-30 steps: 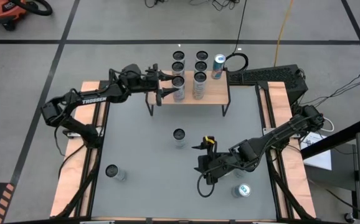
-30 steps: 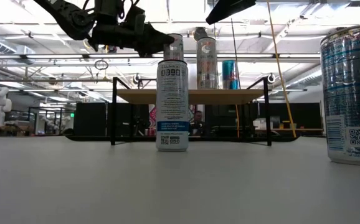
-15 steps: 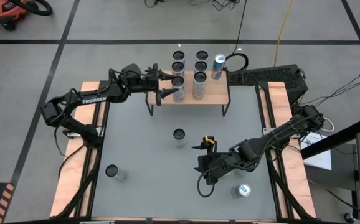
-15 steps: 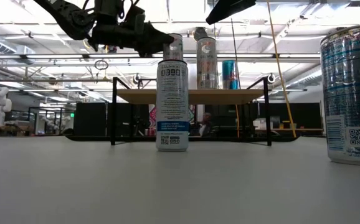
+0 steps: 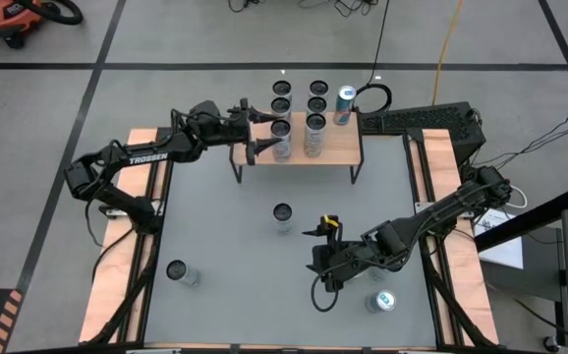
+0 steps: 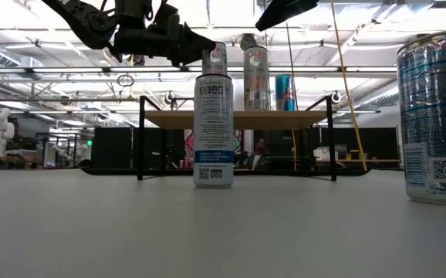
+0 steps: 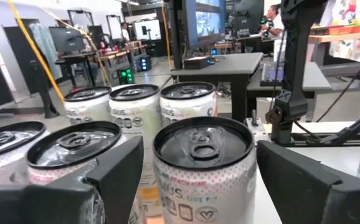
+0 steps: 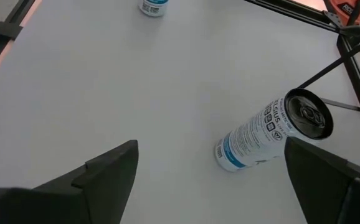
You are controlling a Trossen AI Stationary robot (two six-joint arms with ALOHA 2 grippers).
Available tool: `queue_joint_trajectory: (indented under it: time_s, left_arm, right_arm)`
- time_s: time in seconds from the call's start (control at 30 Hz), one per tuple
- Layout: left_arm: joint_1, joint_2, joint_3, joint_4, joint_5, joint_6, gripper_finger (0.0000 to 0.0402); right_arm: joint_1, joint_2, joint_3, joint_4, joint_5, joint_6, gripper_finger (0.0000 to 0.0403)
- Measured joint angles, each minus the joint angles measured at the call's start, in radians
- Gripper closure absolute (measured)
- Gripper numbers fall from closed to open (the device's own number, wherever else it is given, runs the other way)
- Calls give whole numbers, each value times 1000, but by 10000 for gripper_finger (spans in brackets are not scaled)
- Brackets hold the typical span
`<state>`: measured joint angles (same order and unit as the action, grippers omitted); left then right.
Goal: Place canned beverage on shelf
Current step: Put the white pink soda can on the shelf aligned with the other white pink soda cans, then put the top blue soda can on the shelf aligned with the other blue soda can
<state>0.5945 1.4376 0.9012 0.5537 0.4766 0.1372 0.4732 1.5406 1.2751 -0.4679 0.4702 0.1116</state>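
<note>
The shelf, a light wood top on thin black legs, stands at the table's far edge with several cans upright on it. My left gripper reaches level from the table's left and is open. Its fingers stand on either side of the near-left white can, which rests on its base on the shelf. In the left wrist view that can shows between the two fingers with narrow gaps. My right gripper hangs open over the table's middle and slants down toward a white-and-blue can.
Four cans stand upright on the grey table: one in the middle, one near left, two near right. In the low view the middle can stands before the shelf. A black keyboard lies at the far right.
My left gripper has opened a little around the near-left can on the shelf and has tipped its fingertips slightly up. The can stays upright where it was. My right arm has kept still.
</note>
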Motion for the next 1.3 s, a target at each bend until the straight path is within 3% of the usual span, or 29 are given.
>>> queue_joint_trajectory:
  time_s: [0.83,1.3]
  left_arm:
    - [0,-15,0,13,-42,65,96]
    - [-6,-149,-1,-4,-40,5,96]
  right_arm:
    - [7,0,0,0,-3,0,67]
    - [13,0,0,0,-2,16,67]
